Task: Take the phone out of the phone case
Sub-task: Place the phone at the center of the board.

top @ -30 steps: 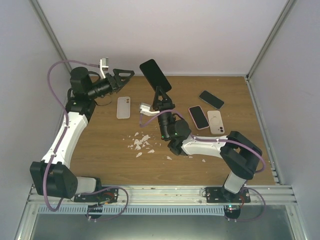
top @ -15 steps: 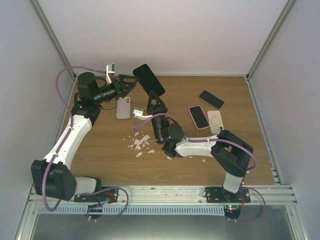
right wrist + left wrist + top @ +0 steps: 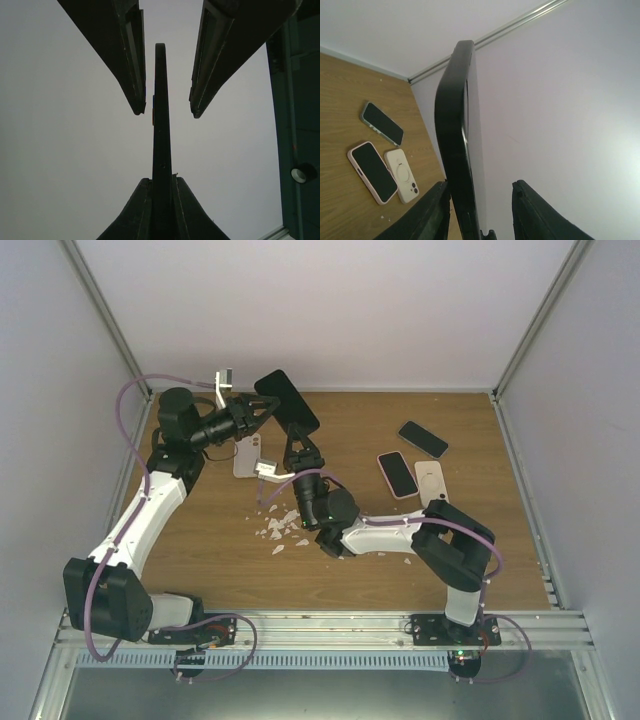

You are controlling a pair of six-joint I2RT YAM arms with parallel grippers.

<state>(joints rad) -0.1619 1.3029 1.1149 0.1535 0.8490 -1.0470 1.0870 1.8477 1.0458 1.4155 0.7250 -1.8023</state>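
A black phone in its black phone case (image 3: 287,400) is held upright in the air over the back left of the table. My right gripper (image 3: 299,452) is shut on its lower end, with the fingers (image 3: 142,210) pressed to both faces of the phone case (image 3: 160,125). My left gripper (image 3: 262,410) reaches in from the left and straddles the upper part. In the left wrist view the phone case (image 3: 455,125) lies against one finger of the left gripper (image 3: 479,185). The other finger (image 3: 530,210) stands clear of it, so the jaws are open.
A white phone (image 3: 247,455) lies on the wooden table under the left gripper. A pink-cased phone (image 3: 397,474), a white case (image 3: 432,483) and a dark phone (image 3: 423,438) lie at the back right. White scraps (image 3: 282,525) are scattered mid-table. Walls enclose the back and sides.
The right arm carried the phone to the left. The left gripper swung in around its upper part, and its jaws narrowed.
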